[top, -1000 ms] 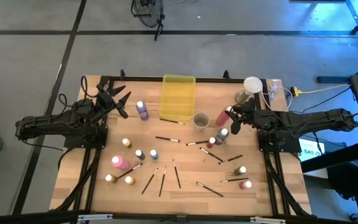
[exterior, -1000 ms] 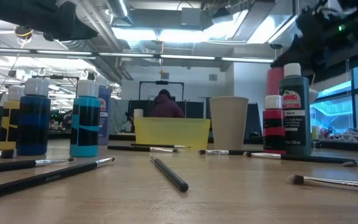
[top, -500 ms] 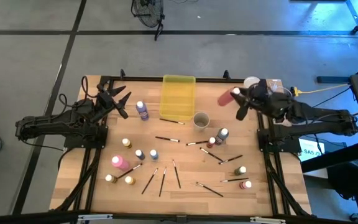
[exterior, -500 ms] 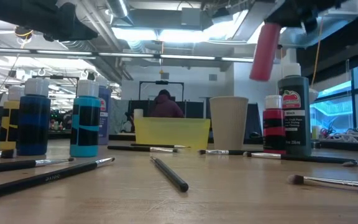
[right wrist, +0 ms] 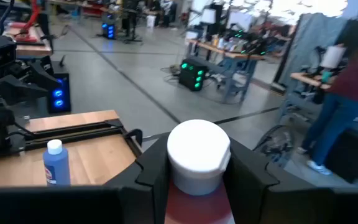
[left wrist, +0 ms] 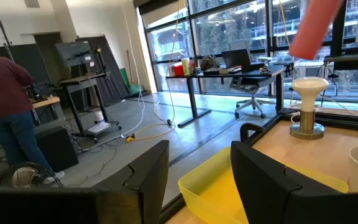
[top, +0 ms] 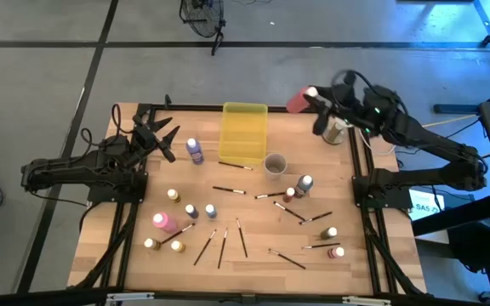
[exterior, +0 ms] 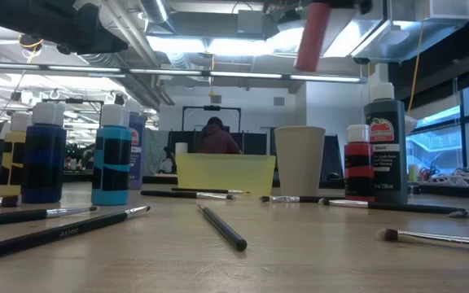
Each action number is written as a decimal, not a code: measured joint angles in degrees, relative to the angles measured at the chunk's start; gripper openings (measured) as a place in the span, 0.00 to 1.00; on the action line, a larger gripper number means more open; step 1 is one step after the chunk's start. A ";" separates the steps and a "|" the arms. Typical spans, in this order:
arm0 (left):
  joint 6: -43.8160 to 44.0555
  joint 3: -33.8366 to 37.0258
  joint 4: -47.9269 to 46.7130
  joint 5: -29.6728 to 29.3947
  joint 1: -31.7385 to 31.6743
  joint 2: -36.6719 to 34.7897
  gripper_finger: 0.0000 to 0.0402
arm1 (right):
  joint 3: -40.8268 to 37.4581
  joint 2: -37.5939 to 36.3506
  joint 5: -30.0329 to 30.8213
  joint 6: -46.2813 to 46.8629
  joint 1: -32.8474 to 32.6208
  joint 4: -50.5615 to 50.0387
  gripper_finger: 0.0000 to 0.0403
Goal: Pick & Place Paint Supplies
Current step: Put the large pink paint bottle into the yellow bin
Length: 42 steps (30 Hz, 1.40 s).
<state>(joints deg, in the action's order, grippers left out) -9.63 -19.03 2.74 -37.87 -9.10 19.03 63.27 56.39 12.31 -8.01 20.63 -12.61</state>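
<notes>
Pink white-capped paint bottle [top: 299, 99] pinched in our right tool [top: 315, 95], long axis tilted; left tool [top: 165, 136] spread, empty.

I see grey concrete floor [top: 41, 76], ceiling light strips [exterior: 210, 45], large windows [left wrist: 229, 31], office desks [left wrist: 241, 65].

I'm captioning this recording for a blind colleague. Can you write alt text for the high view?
Seen from above, the right gripper holds a pink paint bottle in the air beside the yellow tray. The left gripper waits at the table's left edge, with small bottles and brushes scattered across the wood.
</notes>
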 joint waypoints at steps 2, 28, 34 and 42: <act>0.02 0.00 0.00 0.00 0.00 0.00 0.42 | 2.33 3.69 -4.68 0.02 2.75 0.18 0.30; 1.84 0.00 -3.43 -0.60 0.00 0.00 0.42 | 14.61 39.97 -32.69 3.52 20.14 20.72 0.30; 1.79 0.00 -3.45 -1.05 0.00 0.00 0.42 | 14.61 43.75 -31.48 3.53 21.59 22.02 0.30; 0.89 0.00 -3.45 -1.07 0.00 0.00 0.42 | 14.59 45.16 -33.04 4.59 20.73 21.61 0.30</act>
<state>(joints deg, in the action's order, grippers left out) -8.73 -19.03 -0.71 -38.94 -9.10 19.03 77.87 101.55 -20.73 -3.42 41.36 9.01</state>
